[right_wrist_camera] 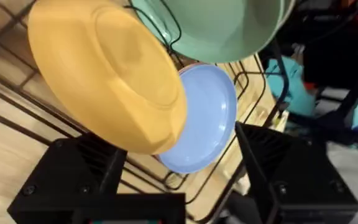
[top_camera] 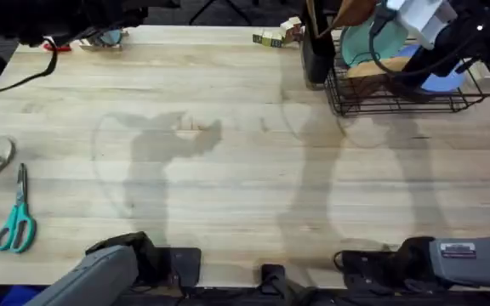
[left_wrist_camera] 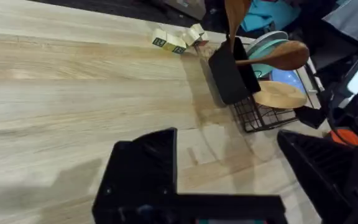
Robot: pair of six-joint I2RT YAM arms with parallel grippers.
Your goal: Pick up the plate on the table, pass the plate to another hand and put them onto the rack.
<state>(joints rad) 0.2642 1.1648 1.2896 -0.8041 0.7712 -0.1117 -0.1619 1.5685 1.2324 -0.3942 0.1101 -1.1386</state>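
The orange-tan plate (right_wrist_camera: pixel 104 81) leans tilted among the wires of the black rack (right_wrist_camera: pixel 17 93), which stands at the table's far right corner (top_camera: pixel 398 104). From farther off, the left wrist view shows the plate (left_wrist_camera: pixel 279 94) resting low in the rack (left_wrist_camera: pixel 253 118). My right arm (top_camera: pixel 436 25) reaches over the rack. Its gripper (right_wrist_camera: pixel 179 180) is open, fingers spread wide on either side of the plate's lower edge and not clamping it. My left gripper (left_wrist_camera: pixel 229 180) hangs open and empty above the pale wooden table (left_wrist_camera: pixel 73 81), well to the left of the rack.
A teal plate (right_wrist_camera: pixel 216 25) and a light-blue plate (right_wrist_camera: pixel 207 118) stand in the rack behind the orange one. A black utensil holder (left_wrist_camera: pixel 229 74) with a wooden spoon (left_wrist_camera: pixel 284 56) hangs on the rack's left end. Yellow blocks (top_camera: pixel 270 37) and teal scissors (top_camera: pixel 15 223) lie on the table.
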